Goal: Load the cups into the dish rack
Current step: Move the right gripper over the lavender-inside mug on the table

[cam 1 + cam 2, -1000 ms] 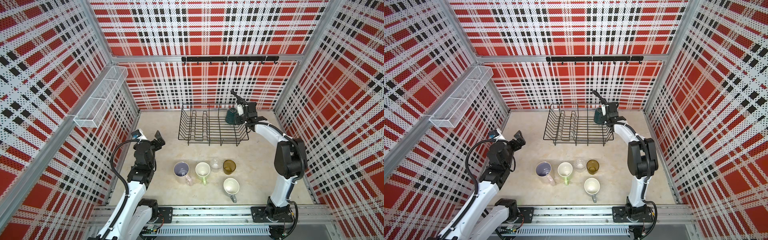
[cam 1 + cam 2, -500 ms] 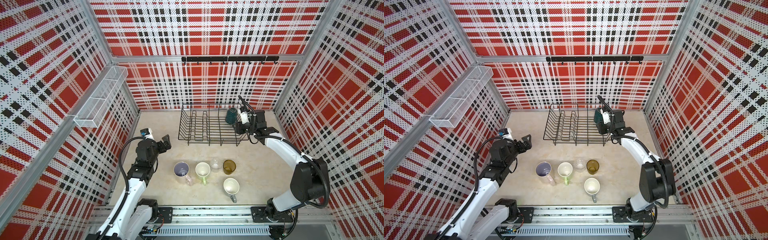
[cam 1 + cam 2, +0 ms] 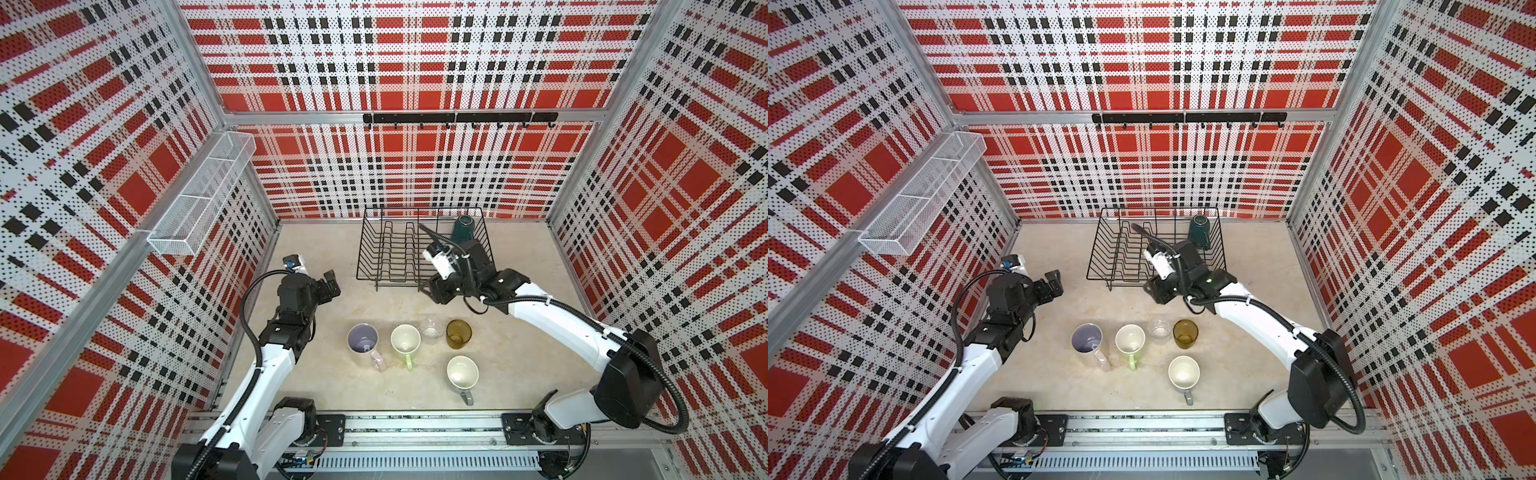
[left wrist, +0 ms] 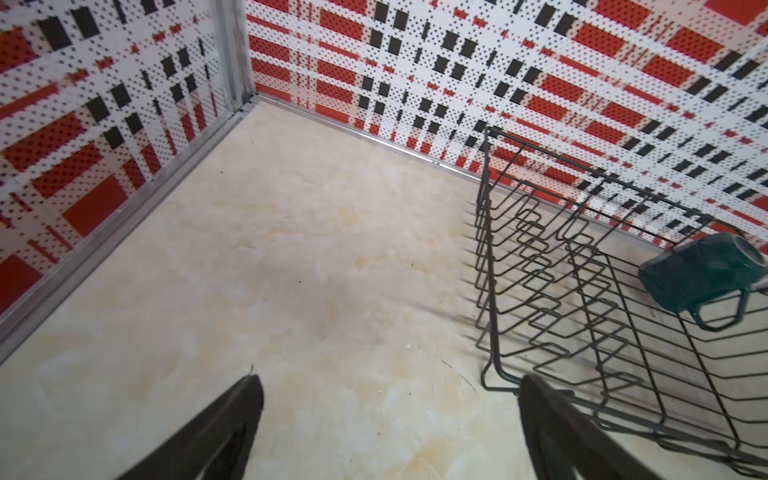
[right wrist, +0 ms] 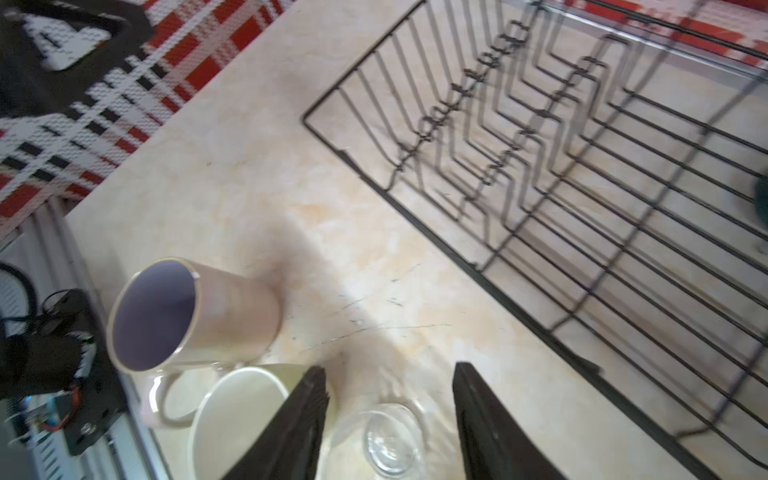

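We see our right claw (image 5: 386,368), jaws parted and holding nothing. Just ahead stands the glass (image 5: 390,440), likely light, slick and fragile: pinch its wall gently. Four more cups (image 3: 405,338) stand beside it. The teal mug (image 3: 463,230) lies in the rack (image 3: 390,257) beyond. The left claw (image 4: 390,378) gapes, empty.

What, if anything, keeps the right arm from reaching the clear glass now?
Probably nothing, so likely yes: the open, empty right pincer points at the clear glass with bare table between; the light green mug crowds one side.
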`<state>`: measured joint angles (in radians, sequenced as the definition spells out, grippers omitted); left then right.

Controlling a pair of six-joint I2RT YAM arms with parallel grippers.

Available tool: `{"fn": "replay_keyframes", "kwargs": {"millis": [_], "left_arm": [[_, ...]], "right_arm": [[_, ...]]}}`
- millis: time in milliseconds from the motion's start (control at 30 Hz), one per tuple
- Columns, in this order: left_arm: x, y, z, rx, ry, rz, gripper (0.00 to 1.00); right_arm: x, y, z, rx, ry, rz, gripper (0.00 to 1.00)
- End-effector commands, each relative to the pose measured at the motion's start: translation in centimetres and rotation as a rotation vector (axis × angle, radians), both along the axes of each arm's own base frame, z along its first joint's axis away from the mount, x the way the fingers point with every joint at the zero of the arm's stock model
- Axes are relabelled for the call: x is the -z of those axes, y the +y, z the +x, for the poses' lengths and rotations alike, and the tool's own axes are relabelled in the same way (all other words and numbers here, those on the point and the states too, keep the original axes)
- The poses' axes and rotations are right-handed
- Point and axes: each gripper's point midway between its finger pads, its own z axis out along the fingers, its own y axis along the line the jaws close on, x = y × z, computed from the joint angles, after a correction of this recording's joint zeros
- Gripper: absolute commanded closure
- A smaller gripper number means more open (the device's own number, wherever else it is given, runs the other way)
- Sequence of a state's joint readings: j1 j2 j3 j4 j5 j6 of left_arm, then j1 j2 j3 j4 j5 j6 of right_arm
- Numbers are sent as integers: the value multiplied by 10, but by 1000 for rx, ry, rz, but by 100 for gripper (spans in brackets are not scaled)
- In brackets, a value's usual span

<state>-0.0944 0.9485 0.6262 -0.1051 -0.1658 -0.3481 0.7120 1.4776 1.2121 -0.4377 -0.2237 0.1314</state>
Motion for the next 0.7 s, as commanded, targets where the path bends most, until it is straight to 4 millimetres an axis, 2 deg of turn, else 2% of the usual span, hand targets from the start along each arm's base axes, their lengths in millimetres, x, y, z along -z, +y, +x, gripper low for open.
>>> {"fn": "replay_keyframes", "kwargs": {"millis": [0,133,200,267,400,500,667], "left_arm": [[6,20,1,-113,4,-3,2],[16,34,1,-188,46,-19,2],[19,42,1,-231,55,-27,2],[21,51,0,-276,64,-35,2],[24,61,0,-327,67,-69,2],[23,61,3,-323,64,-83,2],[17,64,3,-330,52,-83,2]], "right_arm": [[-10,38,-26,-83,-8,29,46],[3,71,-66,-208,1,-22,46],[17,80,-85,-279,-14,-100,45],[24,91,-106,-371,20,-89,45],[36,109,-134,-461,72,-93,45],[52,118,-148,-503,70,-171,43],[71,116,-147,-461,82,-284,42]]}}
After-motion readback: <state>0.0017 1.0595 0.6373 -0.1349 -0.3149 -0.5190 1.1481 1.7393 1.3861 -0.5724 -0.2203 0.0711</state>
